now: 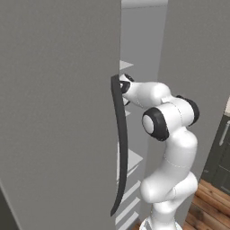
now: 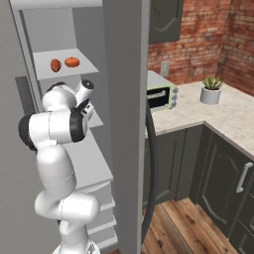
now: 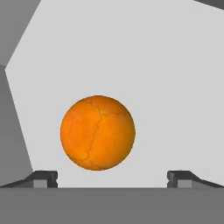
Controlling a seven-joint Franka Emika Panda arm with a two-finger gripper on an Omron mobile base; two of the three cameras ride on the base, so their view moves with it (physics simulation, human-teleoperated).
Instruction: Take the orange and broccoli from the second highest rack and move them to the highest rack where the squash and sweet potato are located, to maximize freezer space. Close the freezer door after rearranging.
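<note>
- Just left of centre frame of the hand view sat the round, cracked-skin orange (image 3: pixel 97 132), beyond the wide-spread, empty claw (image 3: pixel 112 178).
- It looked light, firm and rollable; best gripped across its widest middle.

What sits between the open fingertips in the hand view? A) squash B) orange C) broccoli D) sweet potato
B: the orange, a round orange-skinned fruit, lies on the pale shelf ahead of the gripper, left of centre between its spread fingertips and not yet gripped.
</note>
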